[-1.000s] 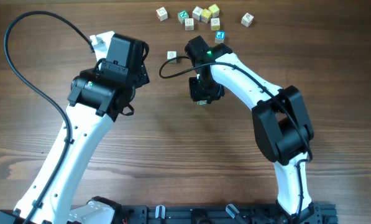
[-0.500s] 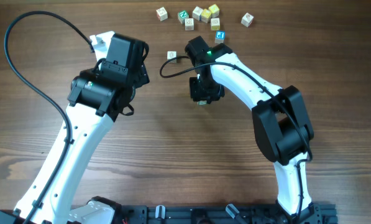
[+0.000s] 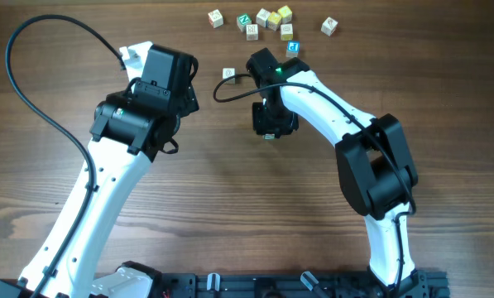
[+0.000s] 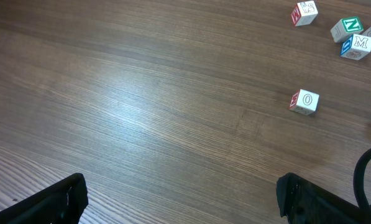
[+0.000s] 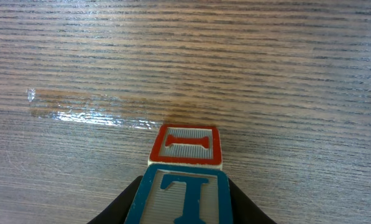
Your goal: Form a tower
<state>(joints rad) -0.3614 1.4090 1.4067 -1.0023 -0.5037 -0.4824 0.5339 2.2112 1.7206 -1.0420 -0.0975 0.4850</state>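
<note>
In the right wrist view my right gripper (image 5: 182, 200) is shut on a whitish cube with a blue T (image 5: 182, 193), one black finger (image 5: 118, 210) on each side of it. Just past it a cube with a red-framed I face (image 5: 186, 145) stands on the wood. The T cube overlaps its near edge, and together they are what shows of the tower; I cannot tell whether they touch. From overhead the right gripper (image 3: 269, 122) hides all but a bit of the cubes. My left gripper (image 4: 182, 200) is open over bare wood with nothing between its fingers.
A loose cube marked O (image 3: 228, 74) lies between the two arms, also seen as the O cube (image 4: 305, 101). Several loose cubes, some yellowish (image 3: 285, 12), are scattered at the far edge, one (image 3: 329, 26) apart at the right. A black cable (image 3: 230, 91) loops by the right wrist.
</note>
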